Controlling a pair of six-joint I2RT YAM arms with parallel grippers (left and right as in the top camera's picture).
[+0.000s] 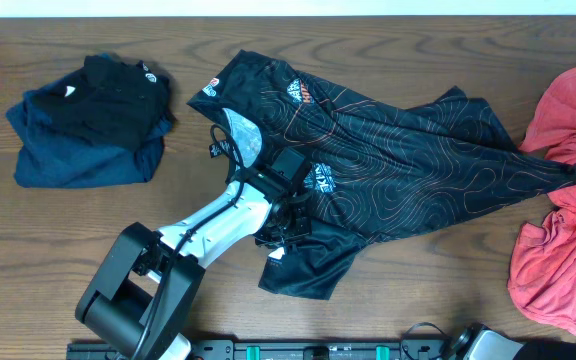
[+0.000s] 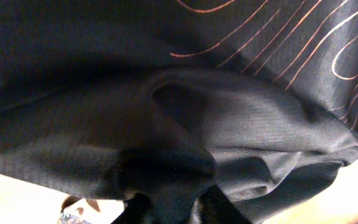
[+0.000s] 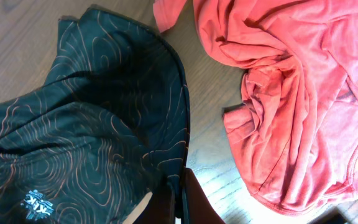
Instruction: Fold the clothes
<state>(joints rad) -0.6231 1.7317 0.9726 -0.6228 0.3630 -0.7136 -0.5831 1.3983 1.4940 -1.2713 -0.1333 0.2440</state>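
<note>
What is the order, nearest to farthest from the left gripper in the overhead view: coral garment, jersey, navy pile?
1. Jersey, mid-table, right under the left gripper.
2. Navy pile, far left of the table.
3. Coral garment, at the right edge.
</note>
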